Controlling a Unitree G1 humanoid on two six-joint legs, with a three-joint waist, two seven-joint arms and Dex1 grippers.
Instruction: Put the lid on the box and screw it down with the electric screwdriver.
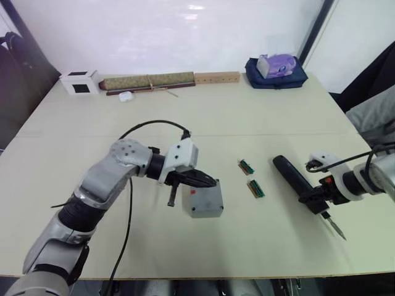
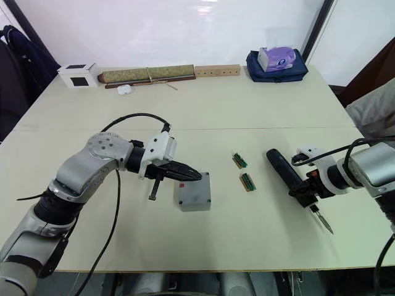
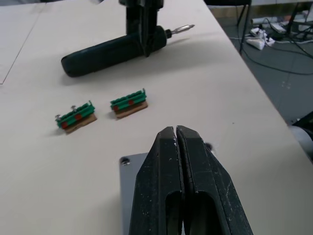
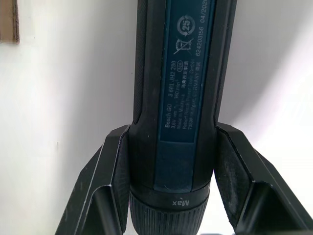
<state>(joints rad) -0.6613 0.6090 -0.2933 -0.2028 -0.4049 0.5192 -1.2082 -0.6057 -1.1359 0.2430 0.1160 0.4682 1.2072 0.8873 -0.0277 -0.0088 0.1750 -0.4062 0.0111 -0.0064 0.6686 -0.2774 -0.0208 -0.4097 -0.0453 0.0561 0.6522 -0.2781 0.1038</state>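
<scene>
The grey lid point(image 1: 207, 197) lies on top of the grey box point(image 1: 208, 213) near the middle of the table, and a corner screw hole point(image 3: 126, 160) shows in the left wrist view. My left gripper point(image 1: 213, 182) is shut with nothing in it, its tips just over the lid's far edge. To the right, the dark electric screwdriver point(image 1: 293, 176) lies on the table with its metal bit point(image 1: 336, 229) pointing toward the front edge. My right gripper point(image 1: 311, 200) is shut on the screwdriver's body close to the bit end, one finger point(image 4: 117, 161) on each side.
Two small green parts point(image 1: 247, 166) point(image 1: 256, 188) lie between the box and the screwdriver. At the back stand a white cube point(image 1: 80, 82), a long bar point(image 1: 151, 81), a wooden strip point(image 1: 216, 78) and a blue bag point(image 1: 276, 77) with a tissue pack.
</scene>
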